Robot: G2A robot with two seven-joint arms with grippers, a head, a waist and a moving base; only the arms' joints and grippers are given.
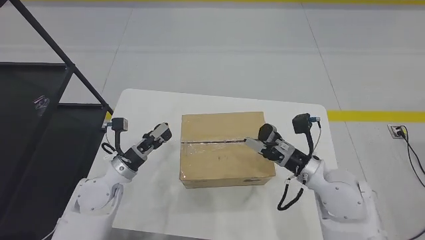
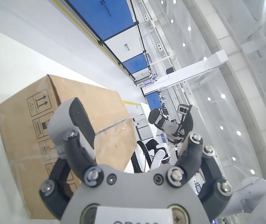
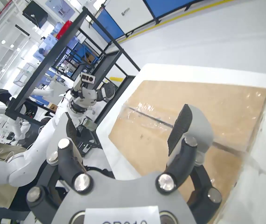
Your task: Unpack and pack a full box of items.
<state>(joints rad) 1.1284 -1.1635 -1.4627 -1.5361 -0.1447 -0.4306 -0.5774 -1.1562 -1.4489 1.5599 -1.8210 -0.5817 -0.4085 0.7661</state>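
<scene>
Box [image 1: 222, 150], tape-sealed, central on white table [image 1: 147, 107]

Shiny white arms [image 1: 335, 190], grey screw-dotted plate [image 3: 123, 194] on the right gripper [image 3: 127, 117], black ribbed pads [image 3: 178, 129] (plus black cable loops [image 1: 287, 199]).
</scene>
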